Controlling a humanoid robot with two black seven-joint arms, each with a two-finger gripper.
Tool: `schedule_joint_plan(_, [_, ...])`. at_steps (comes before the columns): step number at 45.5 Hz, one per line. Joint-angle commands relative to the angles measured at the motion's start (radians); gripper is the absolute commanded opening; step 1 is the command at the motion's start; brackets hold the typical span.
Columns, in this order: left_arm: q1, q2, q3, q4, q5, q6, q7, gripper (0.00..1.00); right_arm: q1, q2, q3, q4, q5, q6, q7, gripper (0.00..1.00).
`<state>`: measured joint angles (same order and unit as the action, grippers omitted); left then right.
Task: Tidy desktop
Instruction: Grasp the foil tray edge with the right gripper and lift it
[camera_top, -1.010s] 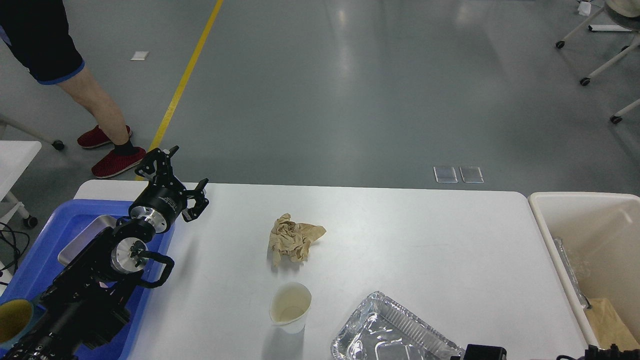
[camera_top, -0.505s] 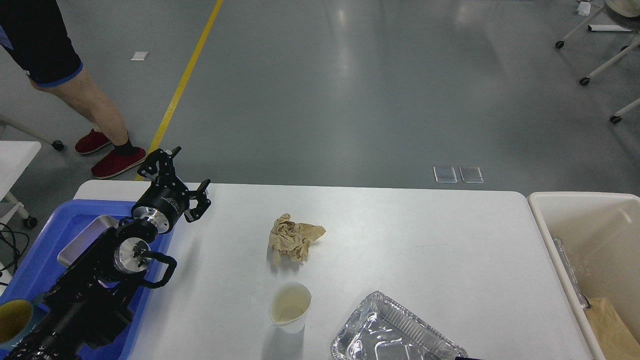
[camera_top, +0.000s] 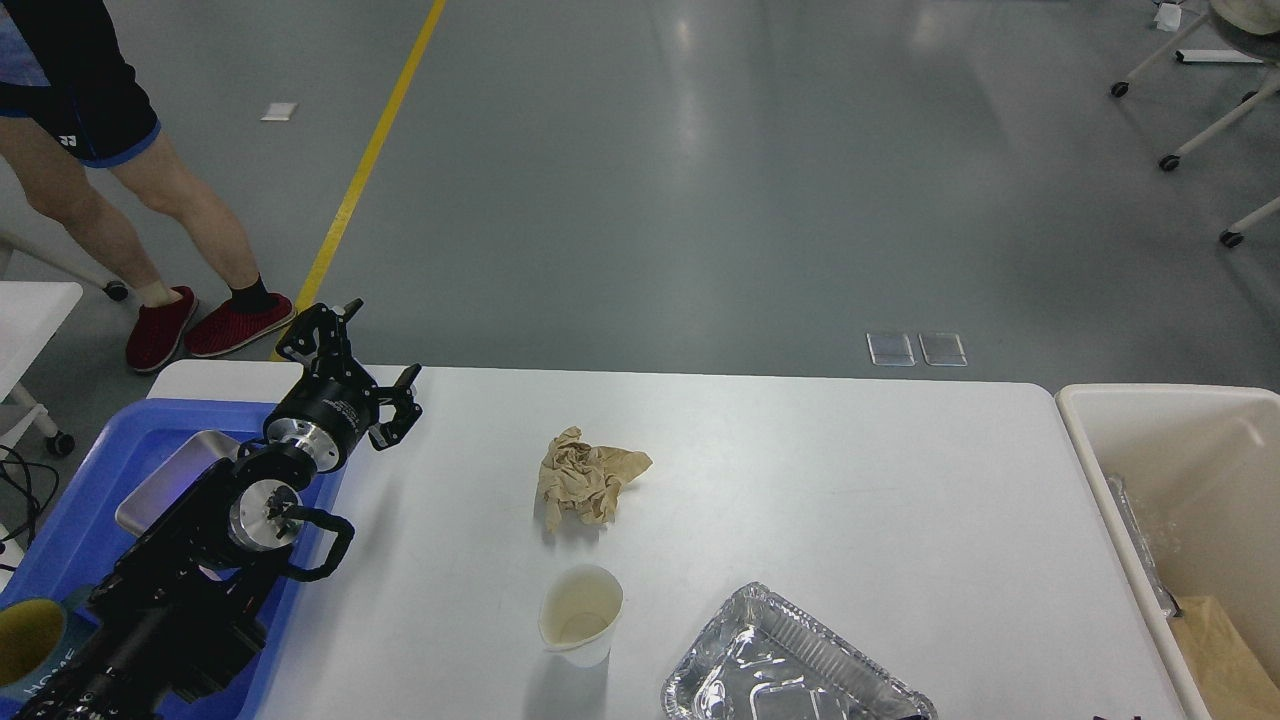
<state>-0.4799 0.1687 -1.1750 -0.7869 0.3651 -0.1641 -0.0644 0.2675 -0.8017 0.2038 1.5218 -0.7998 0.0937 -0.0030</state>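
The white-grey desktop (camera_top: 820, 470) carries a crumpled tan paper napkin (camera_top: 585, 480) near its middle, a white paper cup (camera_top: 581, 612) standing upright in front of it, and an empty foil tray (camera_top: 790, 665) at the front edge. My left gripper (camera_top: 372, 362) is open and empty, held above the desktop's far left part beside the blue tray (camera_top: 90, 520). It is well left of the napkin. My right gripper is out of view.
The blue tray holds a metal pan (camera_top: 170, 475) and a yellow-lined mug (camera_top: 30, 640). A beige bin (camera_top: 1180, 520) with foil and brown paper stands at the right end. A person (camera_top: 110, 160) in red shoes stands beyond the far left corner. Castor-wheeled furniture legs (camera_top: 1190, 120) stand far right.
The person has stepped left, both legs now showing. My left gripper has shifted only slightly. The dark parts of my right arm at the bottom right edge have left the view.
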Motion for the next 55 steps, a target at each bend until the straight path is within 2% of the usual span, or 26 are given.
schedule_joint_plan(1, [0.001,0.002,0.000,0.000,0.000,0.000,0.000,0.97,0.003,0.022,0.000,-0.022,-0.021,0.000,0.000,0.23])
schedule_joint_plan(5, [0.001,0.002,0.000,0.000,0.000,-0.002,0.000,0.97,0.004,0.027,0.002,-0.026,-0.027,0.000,0.001,0.10])
schedule_joint_plan(7, [0.001,0.002,0.000,0.000,0.000,0.000,0.000,0.97,0.004,0.025,0.003,-0.026,-0.027,0.000,0.003,0.00])
schedule_joint_plan(22, [0.001,0.003,0.000,0.000,0.000,0.000,0.000,0.97,0.027,0.019,0.014,-0.029,-0.076,0.001,0.014,0.00])
schedule_joint_plan(31, [0.001,0.005,0.000,0.000,0.000,0.000,0.000,0.97,0.124,-0.023,0.017,-0.040,-0.075,0.023,0.014,0.00])
schedule_joint_plan(36, [0.001,0.003,0.000,0.000,0.000,0.000,0.000,0.97,0.222,-0.062,0.016,-0.063,-0.069,0.119,0.006,0.00])
schedule_joint_plan(44, [0.001,0.005,0.000,0.000,0.000,0.000,0.000,0.97,0.404,-0.056,-0.001,-0.192,-0.027,0.306,-0.005,0.00])
schedule_joint_plan(46, [0.003,0.006,0.000,0.000,0.000,0.000,0.002,0.97,0.446,-0.047,-0.003,-0.228,-0.009,0.352,-0.020,0.00])
schedule_joint_plan(51, [0.007,0.006,0.000,0.000,0.000,0.000,0.002,0.97,0.533,0.009,-0.001,-0.350,0.042,0.452,-0.138,0.00])
schedule_joint_plan(55, [0.010,0.006,0.000,0.000,0.000,0.000,0.000,0.97,0.567,0.056,-0.001,-0.419,0.089,0.482,-0.218,0.00])
